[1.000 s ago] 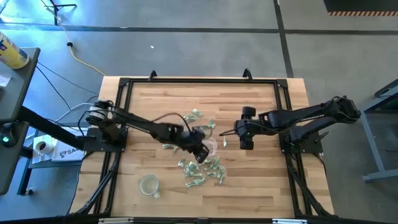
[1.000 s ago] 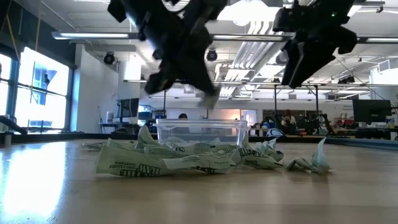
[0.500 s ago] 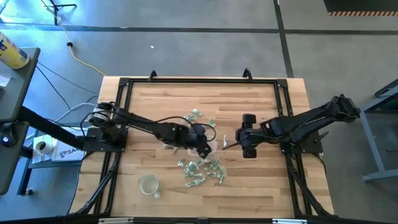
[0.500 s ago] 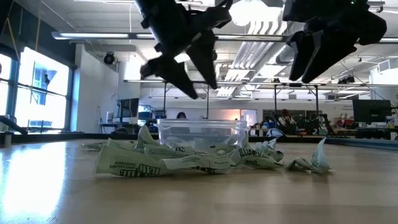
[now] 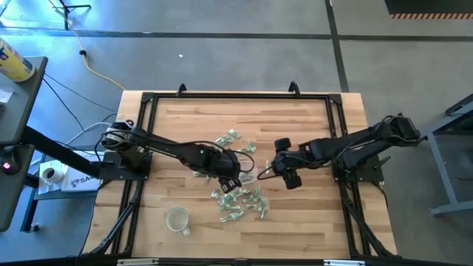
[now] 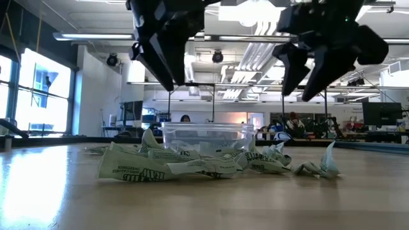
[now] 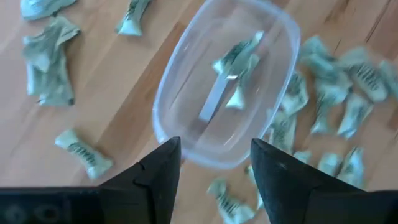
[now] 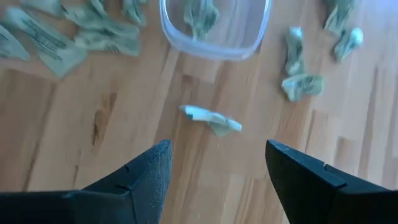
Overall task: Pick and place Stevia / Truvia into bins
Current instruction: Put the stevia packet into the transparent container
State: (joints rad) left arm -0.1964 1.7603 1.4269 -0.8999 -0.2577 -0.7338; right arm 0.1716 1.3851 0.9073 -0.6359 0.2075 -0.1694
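The clear tub (image 7: 227, 81) stands mid-table with a green-and-white sachet (image 7: 236, 59) lying inside it. Many more sachets (image 5: 240, 201) lie loose on the wood around it, a near heap (image 6: 166, 163) in front and some (image 5: 229, 139) behind. My left gripper (image 7: 214, 180) hangs open above the tub's left end, with nothing between its fingers. My right gripper (image 8: 217, 180) hangs open just right of the tub (image 8: 214, 31), above a lone sachet (image 8: 211, 119) on the table.
A round clear cup (image 5: 177, 219) stands near the table's front left. A black frame (image 5: 236, 96) runs around the tabletop. Bare wood shows along the far side and the near right. In the low view both grippers hang well above the tub (image 6: 208, 137).
My left gripper has opened above the tub and has risen a little, drawing back toward the table's left. My right gripper has come toward the near edge and then left toward the tub, staying open.
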